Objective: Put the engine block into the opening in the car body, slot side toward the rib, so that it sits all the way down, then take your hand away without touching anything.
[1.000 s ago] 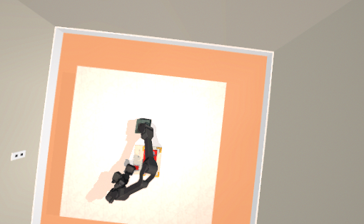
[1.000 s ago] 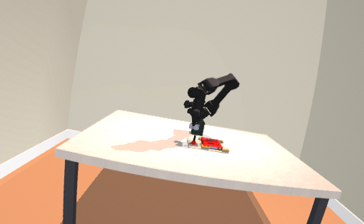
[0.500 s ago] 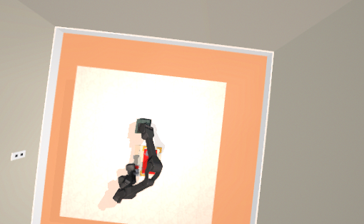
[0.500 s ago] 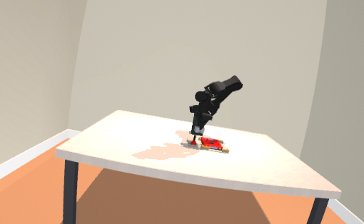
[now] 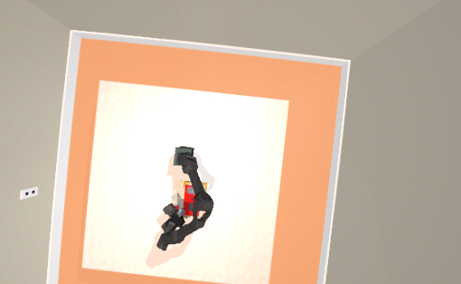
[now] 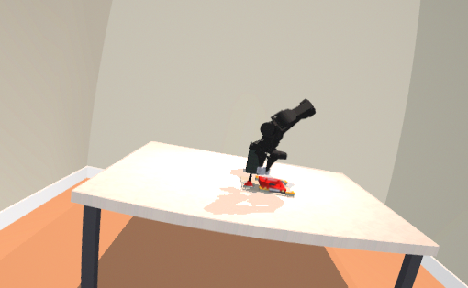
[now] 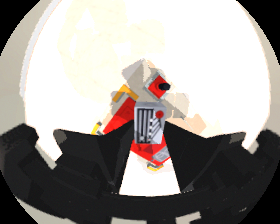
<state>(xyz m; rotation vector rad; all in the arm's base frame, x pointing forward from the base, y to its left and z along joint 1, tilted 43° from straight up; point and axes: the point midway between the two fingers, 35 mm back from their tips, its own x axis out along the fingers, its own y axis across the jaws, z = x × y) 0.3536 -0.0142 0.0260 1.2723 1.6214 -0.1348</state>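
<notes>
The engine block [image 7: 149,135] [image 5: 181,212] [image 6: 262,171] is grey with dark slots and a red round spot on the face toward the wrist camera. My gripper [image 7: 148,123] [image 5: 180,213] [image 6: 264,170] is shut on it. The red car body [image 7: 122,115] [image 5: 188,194] [image 6: 272,183] with yellow corners lies on the table. In the wrist view it appears turned diagonally, behind and below the block. The block is above the table beside or over the car body; the exact height is unclear. The block and fingers hide part of the body. The opening and its rib cannot be made out.
A small red piece [image 7: 155,85] [image 6: 249,183] with a black knob stands beside the car body. The dark green arm base [image 5: 183,150] [image 6: 251,161] is near the body's yellow-edged end. The arm [image 5: 206,203] passes over the car body in the top view.
</notes>
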